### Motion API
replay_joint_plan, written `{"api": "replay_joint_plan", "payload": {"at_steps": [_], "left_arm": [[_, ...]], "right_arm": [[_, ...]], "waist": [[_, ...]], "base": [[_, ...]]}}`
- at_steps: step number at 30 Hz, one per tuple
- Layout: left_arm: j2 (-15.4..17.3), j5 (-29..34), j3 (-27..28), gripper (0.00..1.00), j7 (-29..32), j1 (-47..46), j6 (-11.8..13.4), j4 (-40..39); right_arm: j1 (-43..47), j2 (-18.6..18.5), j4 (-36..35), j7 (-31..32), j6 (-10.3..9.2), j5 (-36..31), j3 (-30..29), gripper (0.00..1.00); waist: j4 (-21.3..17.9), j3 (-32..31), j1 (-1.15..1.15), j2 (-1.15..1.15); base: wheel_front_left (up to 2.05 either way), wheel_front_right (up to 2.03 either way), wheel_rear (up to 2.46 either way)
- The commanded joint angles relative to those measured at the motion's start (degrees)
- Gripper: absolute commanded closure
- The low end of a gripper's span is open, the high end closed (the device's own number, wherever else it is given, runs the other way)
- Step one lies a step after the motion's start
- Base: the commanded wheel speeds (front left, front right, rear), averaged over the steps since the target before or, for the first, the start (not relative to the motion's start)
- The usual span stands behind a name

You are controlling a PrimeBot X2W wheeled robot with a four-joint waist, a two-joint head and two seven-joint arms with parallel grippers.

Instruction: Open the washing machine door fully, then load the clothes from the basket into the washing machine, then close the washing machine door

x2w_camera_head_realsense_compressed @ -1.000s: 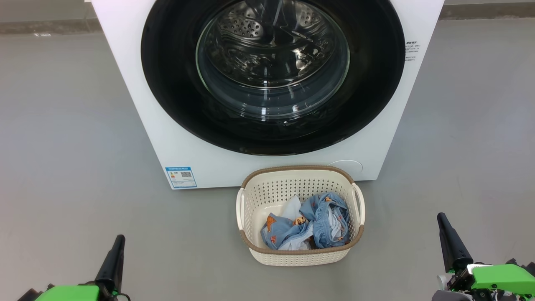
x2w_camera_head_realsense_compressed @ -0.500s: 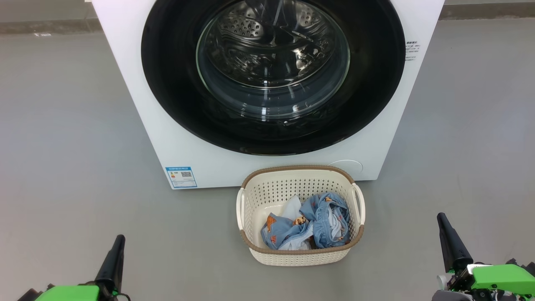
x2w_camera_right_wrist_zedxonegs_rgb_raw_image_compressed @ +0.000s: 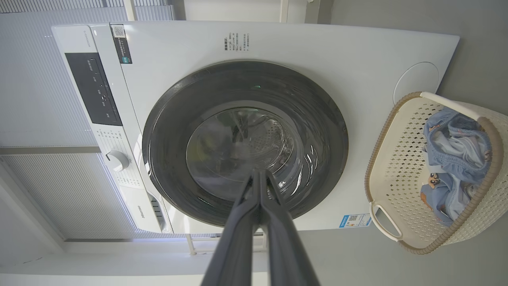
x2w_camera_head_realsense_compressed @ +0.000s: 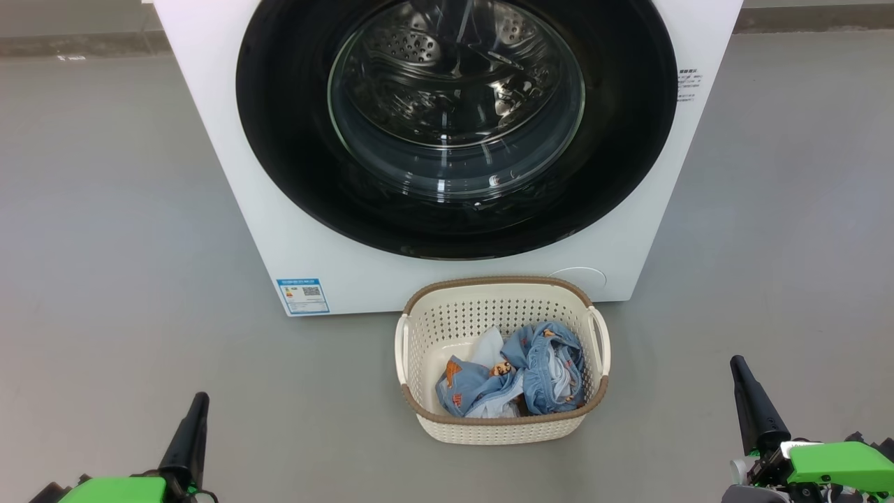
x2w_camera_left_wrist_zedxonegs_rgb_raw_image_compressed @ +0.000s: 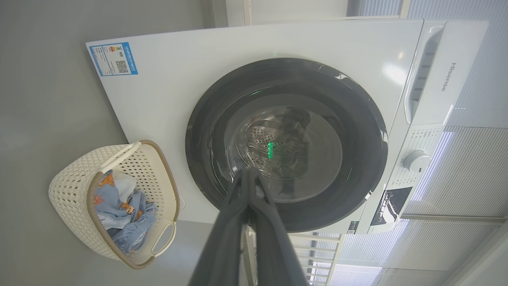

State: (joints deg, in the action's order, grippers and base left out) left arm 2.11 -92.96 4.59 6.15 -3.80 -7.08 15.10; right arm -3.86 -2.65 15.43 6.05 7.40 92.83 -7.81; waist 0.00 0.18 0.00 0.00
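- Washing machine door (x2w_camera_head_realsense_compressed: 279, 140): sat shut and flush on the front of the white washing machine (x2w_camera_head_realsense_compressed: 628, 230). Its glossy black rim was unbroken all round, and the perforated steel drum (x2w_camera_head_realsense_compressed: 433, 63) showed through the glass bowl window (x2w_camera_head_realsense_compressed: 454, 140). It was judged the first item to handle, since nothing can be loaded until it swings wide.
- Basket (x2w_camera_head_realsense_compressed: 503, 429): cream perforated plastic with a brown woven-look rim. It stood on the grey floor (x2w_camera_head_realsense_compressed: 105, 244) just in front of the machine's foot, below the door and right of the blue label sticker (x2w_camera_head_realsense_compressed: 302, 295). It was probably parked there so each garment has only a short lift to the drum mouth.
- Clothes (x2w_camera_head_realsense_compressed: 531, 381): light-blue garments with orange cartoon prints and white parts. They lay crumpled in the bottom of the basket toward its nearer side, with none hanging over the rim and none in the machine.
- Left gripper (x2w_camera_head_realsense_compressed: 199, 402): sat low at the lower left of the head view, well apart from basket and machine. Its two dark fingers were pressed together on nothing. The left wrist view looked along them toward the door glass.
- Right gripper (x2w_camera_head_realsense_compressed: 739, 367): sat low at the lower right, likewise well clear of everything, fingers together and empty, pointing toward the door.
- Arm pose: both arms were held low at either side of the basket in a rest-like stance, neither reaching. The task was judged not yet begun.
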Motion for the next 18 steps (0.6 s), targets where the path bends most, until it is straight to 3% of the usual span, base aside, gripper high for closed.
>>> {"api": "replay_joint_plan", "payload": {"at_steps": [1,18], "left_arm": [[0.76,0.81,1.96,1.0,0.36,-2.39,-0.41,-1.07],[0.76,0.81,1.95,1.0,0.35,-2.38,-0.41,-1.07]], "right_arm": [[-2.32,-0.23,-1.41,0.49,0.09,-0.72,1.23,1.0],[-2.33,-0.23,-1.41,0.49,0.09,-0.72,1.22,1.0]], "waist": [[0.0,0.0,0.0,0.0],[0.0,0.0,0.0,0.0]], "base": [[0.0,0.0,0.0],[0.0,0.0,0.0]]}}
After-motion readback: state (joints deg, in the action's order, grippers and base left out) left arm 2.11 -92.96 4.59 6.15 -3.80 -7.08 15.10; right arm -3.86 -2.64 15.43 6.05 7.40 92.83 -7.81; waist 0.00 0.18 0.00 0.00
